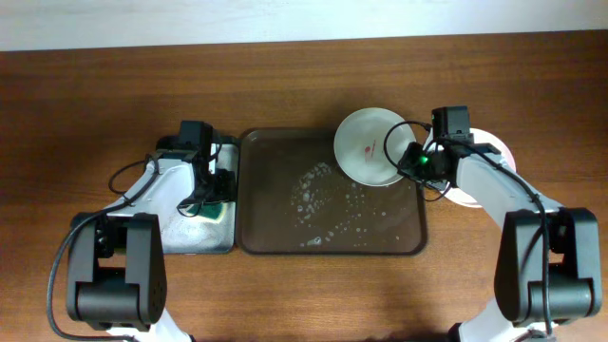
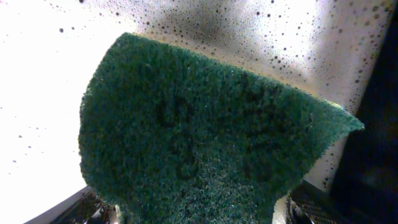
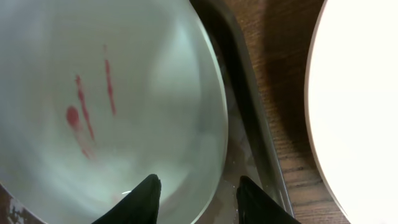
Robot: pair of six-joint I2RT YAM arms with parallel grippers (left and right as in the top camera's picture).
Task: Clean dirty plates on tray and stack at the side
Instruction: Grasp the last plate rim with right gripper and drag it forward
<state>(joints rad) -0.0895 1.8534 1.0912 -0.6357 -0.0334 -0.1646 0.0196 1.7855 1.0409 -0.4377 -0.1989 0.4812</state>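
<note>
A white plate [image 1: 369, 147] with red smears sits at the far right corner of the dark brown tray [image 1: 285, 228], overlapping its rim. In the right wrist view, my right gripper [image 3: 199, 186] is open astride this plate's [image 3: 93, 93] near rim, one finger inside the plate and one over the tray [image 3: 245, 112]. A second white plate [image 1: 499, 152] lies on the table right of the tray, partly under my right arm; it also shows in the right wrist view [image 3: 360, 93]. My left gripper [image 2: 199, 214] is shut on a green sponge [image 2: 199, 124] over the small tray. No third plate shows.
The smaller tray [image 1: 195, 237] lies just left of the brown tray, with the sponge [image 1: 211, 207] and my left gripper [image 1: 207, 185] over it. Water drops or foam [image 1: 323, 199] speckle the brown tray's floor. Brown wooden table [image 1: 95, 95] lies all around.
</note>
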